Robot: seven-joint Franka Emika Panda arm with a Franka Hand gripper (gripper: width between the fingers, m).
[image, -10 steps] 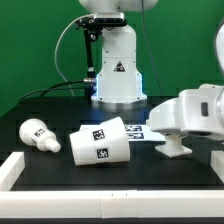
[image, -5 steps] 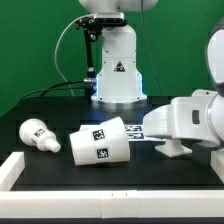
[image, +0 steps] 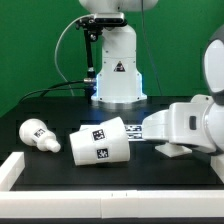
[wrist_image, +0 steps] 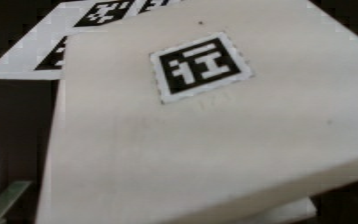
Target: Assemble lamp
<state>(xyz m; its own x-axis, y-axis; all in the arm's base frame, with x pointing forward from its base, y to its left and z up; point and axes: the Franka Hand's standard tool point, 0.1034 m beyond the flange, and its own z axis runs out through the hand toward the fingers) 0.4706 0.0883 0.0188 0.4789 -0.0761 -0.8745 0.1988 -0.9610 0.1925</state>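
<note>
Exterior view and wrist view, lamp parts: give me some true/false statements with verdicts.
1. The shade lies on its side. True.
2. The bulb is fitted in the base. False: it lies loose at the exterior view's left, apart from the base.
3. The arm hides part of the base in the exterior view. True.
4. The wrist view is filled by the shade. False: it shows the base's flat tagged plate, with the marker board beyond.
5. The shade lies between bulb and base. True.
</note>
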